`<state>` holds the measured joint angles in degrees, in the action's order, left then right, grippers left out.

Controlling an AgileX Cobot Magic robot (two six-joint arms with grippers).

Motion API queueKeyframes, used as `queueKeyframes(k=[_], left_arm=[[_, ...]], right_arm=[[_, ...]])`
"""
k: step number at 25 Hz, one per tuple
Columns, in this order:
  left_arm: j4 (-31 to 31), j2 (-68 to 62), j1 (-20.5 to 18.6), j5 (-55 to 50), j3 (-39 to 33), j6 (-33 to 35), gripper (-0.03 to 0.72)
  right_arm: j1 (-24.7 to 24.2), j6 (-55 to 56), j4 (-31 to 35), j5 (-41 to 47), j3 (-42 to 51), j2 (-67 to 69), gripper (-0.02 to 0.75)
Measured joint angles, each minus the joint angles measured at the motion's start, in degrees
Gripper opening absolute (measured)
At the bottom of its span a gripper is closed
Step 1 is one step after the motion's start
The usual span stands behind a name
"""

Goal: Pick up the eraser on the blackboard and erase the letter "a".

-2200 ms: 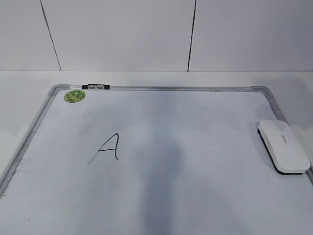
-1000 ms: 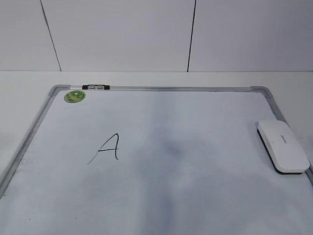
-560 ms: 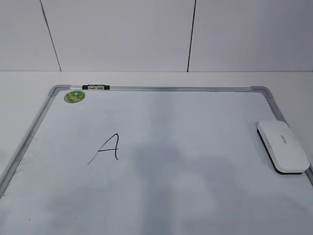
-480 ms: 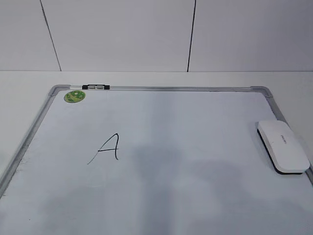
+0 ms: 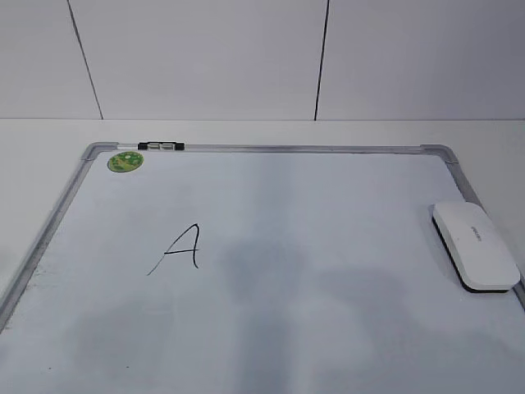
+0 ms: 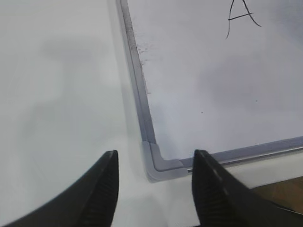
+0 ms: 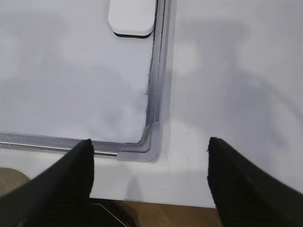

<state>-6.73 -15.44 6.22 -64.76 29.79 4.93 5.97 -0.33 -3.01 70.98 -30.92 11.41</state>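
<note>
The blackboard (image 5: 271, 148) is a white board with a grey frame, lying flat on the table. The white eraser (image 5: 476, 245) lies on its right edge; its near end shows at the top of the right wrist view (image 7: 131, 16). Only a tall pointed uppercase "A" (image 5: 182, 246) is drawn on the board, also in the left wrist view (image 6: 241, 14). No lowercase letter "a" shows. My left gripper (image 6: 155, 153) is open and empty above the board's near left corner. My right gripper (image 7: 149, 141) is open and empty above the near right corner. Neither gripper shows in the exterior view.
A round green sticker (image 5: 125, 161) and a small black-and-silver clip (image 5: 161, 146) sit at the board's far left corner. White table surrounds the board, and a white tiled wall (image 5: 205, 57) stands behind. The table's near edge (image 7: 189, 205) shows below my right gripper.
Only the soft shadows on the board have shifted. The eraser, the "A" and the board have not moved.
</note>
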Motion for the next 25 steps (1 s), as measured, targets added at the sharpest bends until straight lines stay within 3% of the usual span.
queueKeyframes(k=[7, 25], left_arm=[[0.04, 0.00, 0.00, 1.47, -0.74, 0.00, 0.375], [0.13, 0.00, 0.00, 1.47, -0.74, 0.00, 0.372]], right_arm=[[0.00, 0.00, -0.02, -4.55, 2.14, 0.00, 0.593], [0.00, 0.00, -0.02, -5.48, 2.31, 0.00, 0.593]])
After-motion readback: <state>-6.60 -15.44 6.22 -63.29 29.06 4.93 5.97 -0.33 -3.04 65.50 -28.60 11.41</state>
